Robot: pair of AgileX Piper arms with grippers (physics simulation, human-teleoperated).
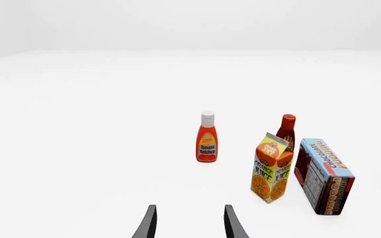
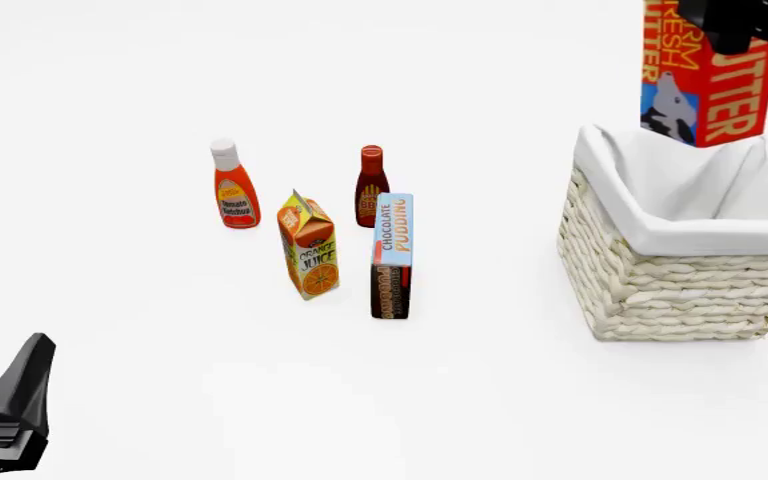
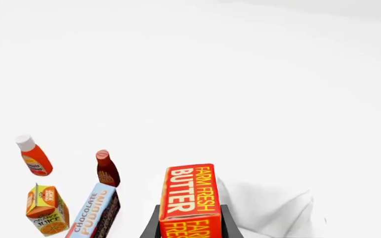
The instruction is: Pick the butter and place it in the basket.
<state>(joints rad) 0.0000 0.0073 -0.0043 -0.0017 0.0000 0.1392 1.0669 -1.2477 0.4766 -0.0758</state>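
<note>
The butter [image 2: 702, 75], a red-orange box with yellow-white lettering and a cow picture, hangs upright over the basket's opening at the far right. My right gripper [image 2: 747, 22] is shut on its upper part. In the right wrist view the butter [image 3: 190, 198] sits between the dark fingers [image 3: 152, 225], with white cloth lining [image 3: 270, 208] beyond it. The basket [image 2: 678, 280] is cream wicker with a white cloth folded over its rim. My left gripper [image 2: 13, 398] rests low at the near left, far from both. Its fingers [image 1: 149, 223] stand apart with nothing between them.
Left of the basket stands a group of groceries: a ketchup bottle [image 2: 235, 185], a dark red sauce bottle [image 2: 372, 185], an orange juice carton [image 2: 309, 245] and a chocolate pudding box [image 2: 392, 255]. White tabletop lies between them and the basket.
</note>
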